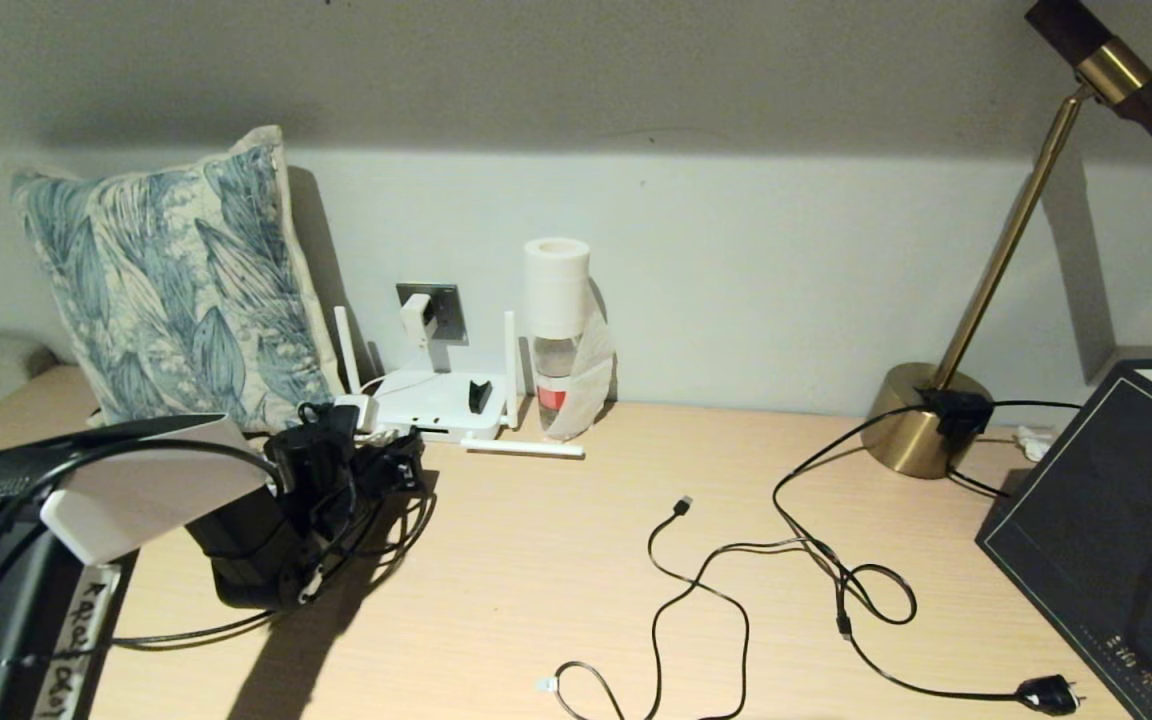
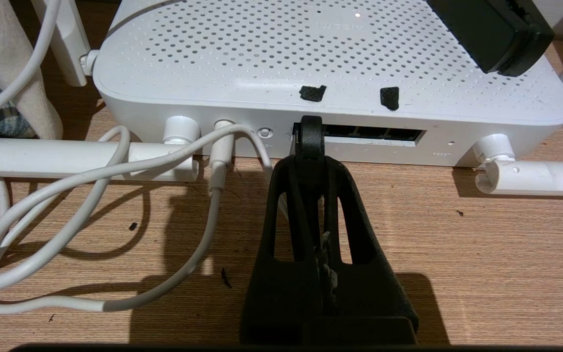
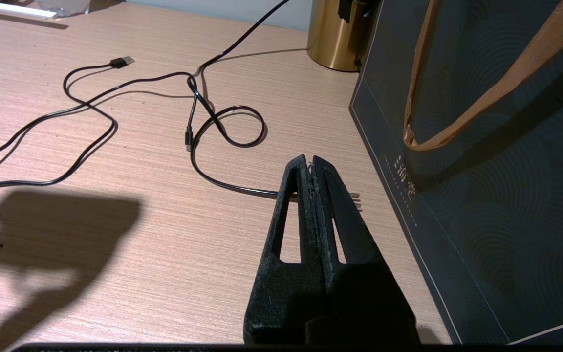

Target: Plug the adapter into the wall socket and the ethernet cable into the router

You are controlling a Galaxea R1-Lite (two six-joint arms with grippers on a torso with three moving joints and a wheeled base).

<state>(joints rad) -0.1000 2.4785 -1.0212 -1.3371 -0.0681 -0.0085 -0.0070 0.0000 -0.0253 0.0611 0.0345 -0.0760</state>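
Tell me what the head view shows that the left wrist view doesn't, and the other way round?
Only the head view shows the adapter sitting in the wall socket, plus the brass lamp. Only the left wrist view shows the left gripper nearly shut right at the router's port row. Both show the router on the wooden desk.
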